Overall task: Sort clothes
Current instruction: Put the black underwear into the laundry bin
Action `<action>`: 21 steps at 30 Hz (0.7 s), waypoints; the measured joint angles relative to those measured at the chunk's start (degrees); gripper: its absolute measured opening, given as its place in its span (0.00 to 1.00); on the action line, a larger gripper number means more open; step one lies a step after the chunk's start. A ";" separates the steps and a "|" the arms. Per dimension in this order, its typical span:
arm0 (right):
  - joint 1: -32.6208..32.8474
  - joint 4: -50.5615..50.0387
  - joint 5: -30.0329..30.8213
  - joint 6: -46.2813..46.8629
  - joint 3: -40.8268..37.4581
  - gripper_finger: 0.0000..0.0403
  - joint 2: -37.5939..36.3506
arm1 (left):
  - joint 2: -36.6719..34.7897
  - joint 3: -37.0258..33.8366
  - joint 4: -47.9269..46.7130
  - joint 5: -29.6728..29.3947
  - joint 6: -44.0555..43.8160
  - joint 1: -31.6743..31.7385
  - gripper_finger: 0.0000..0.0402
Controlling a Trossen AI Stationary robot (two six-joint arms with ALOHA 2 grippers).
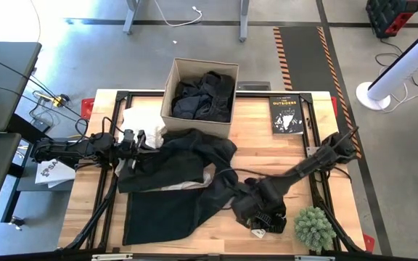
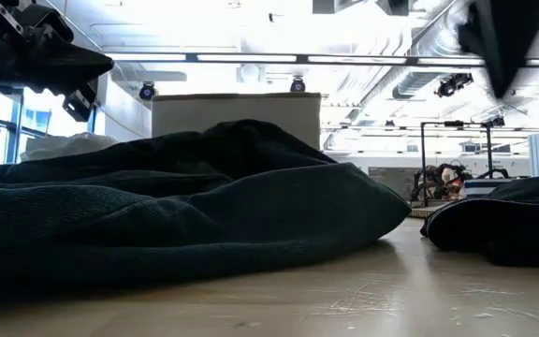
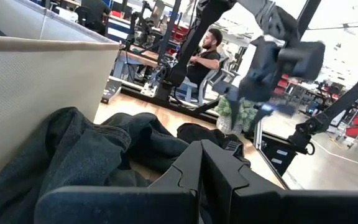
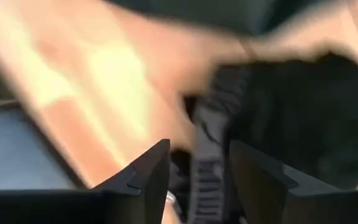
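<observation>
Large black garments point(image 1: 187, 156) lie spread over the middle of the table, and also show in the low view point(image 2: 176, 206) and the left wrist view point(image 3: 86, 155). A white garment point(image 1: 142, 119) lies left of the cardboard box point(image 1: 167, 94). A small black garment point(image 1: 274, 217) with a ribbed band point(image 4: 207, 162) lies near the front right. My left gripper point(image 1: 138, 138) is shut and empty above the large garments' left part point(image 3: 201, 158). My right gripper point(image 4: 197, 168) is open above the small garment, its fingers on either side of the band, raised in the low view point(image 2: 508, 80).
The box holds more black clothes point(image 1: 202, 98). A black book point(image 1: 287, 114) lies at the far right, and a small green plant point(image 1: 314, 226) stands at the front right corner. A person sits in the room beyond the table point(image 3: 204, 53). Bare wood shows at the table's front right.
</observation>
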 joint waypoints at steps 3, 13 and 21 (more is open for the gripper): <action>1.11 -0.30 2.04 7.71 -5.76 0.40 0.04 | 0.00 0.00 0.02 0.00 0.00 0.01 0.02; 0.92 6.32 -0.92 23.22 -23.25 0.49 -0.25 | 0.00 0.00 0.02 -0.24 0.02 -0.01 0.02; 0.73 15.20 1.59 27.75 -29.59 0.29 -1.40 | 0.00 0.00 0.12 -0.25 0.00 -0.02 0.02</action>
